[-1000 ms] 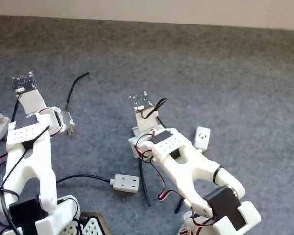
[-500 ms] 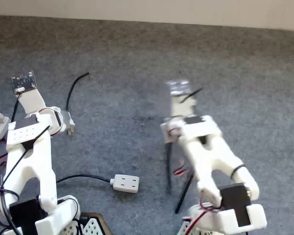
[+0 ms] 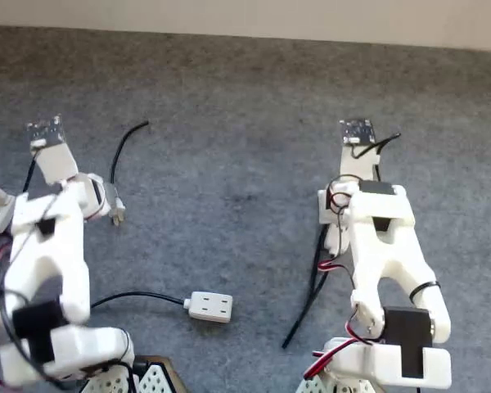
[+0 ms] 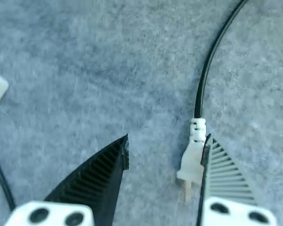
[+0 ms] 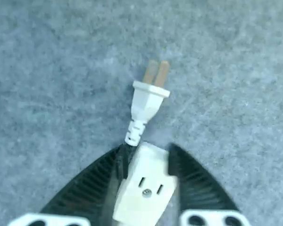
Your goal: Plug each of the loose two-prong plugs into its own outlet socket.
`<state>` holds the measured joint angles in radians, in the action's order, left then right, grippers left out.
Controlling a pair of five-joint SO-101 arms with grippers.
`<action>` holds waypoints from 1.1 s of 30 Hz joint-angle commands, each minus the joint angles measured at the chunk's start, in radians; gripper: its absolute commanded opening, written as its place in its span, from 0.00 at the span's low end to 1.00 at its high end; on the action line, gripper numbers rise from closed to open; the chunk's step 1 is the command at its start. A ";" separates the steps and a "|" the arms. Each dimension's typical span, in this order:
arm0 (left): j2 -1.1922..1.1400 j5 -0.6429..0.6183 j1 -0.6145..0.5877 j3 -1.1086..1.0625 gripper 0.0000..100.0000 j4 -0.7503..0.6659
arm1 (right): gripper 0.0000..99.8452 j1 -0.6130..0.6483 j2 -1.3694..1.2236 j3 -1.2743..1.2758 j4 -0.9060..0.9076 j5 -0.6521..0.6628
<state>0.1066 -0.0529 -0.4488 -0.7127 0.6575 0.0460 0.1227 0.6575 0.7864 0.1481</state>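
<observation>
Overhead view: two white robot arms stand side by side on grey carpet (image 3: pixel 229 123). In the last second the right arm (image 3: pixel 385 246) has swung from the middle of the carpet out to the right. It dragged a black cord (image 3: pixel 307 307) along and now covers the spot where a small white socket lay. The left arm (image 3: pixel 45 246) has barely shifted. Its tip is beside the left plug (image 3: pixel 117 211). A white socket strip (image 3: pixel 209 306) lies untouched between the arms.

Left wrist view: the left gripper (image 4: pixel 167 141) has its fingers spread wide, with the left plug loose between them. The left plug lies flat on the carpet, just beside the paler finger, prongs pointing back toward the arm.

Right wrist view: the right gripper (image 5: pixel 144 153) is opening its fingers just above a white socket (image 5: pixel 144 188), face up. The right plug (image 5: pixel 148 101) lies just ahead of it, prongs pointing away. Its cord slips between the dark finger and the socket.

The swing seems to have brought socket and plug together on the right, but no plug is plugged in yet.
</observation>
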 commanded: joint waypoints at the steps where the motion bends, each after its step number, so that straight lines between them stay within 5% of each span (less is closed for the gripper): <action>1: -0.269 0.017 -0.002 0.311 0.26 0.138 | 0.30 -0.028 0.022 -0.053 0.038 0.011; 9: -0.679 0.140 0.042 0.895 0.29 0.565 | 0.33 -0.021 0.262 -0.077 0.150 0.006; 16: -0.829 0.253 0.061 1.161 0.01 0.740 | 0.33 -0.027 0.561 0.012 0.298 0.014; 24: -0.808 0.425 0.206 1.397 0.00 1.086 | 0.33 -0.022 0.699 0.231 0.311 0.008; 33: -0.489 0.420 0.529 1.092 0.00 1.122 | 0.33 -0.021 0.705 0.344 0.228 -0.037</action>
<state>-0.5715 0.3644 -0.0944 0.5501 1.7622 0.0307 0.8025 0.9950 1.0579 0.1358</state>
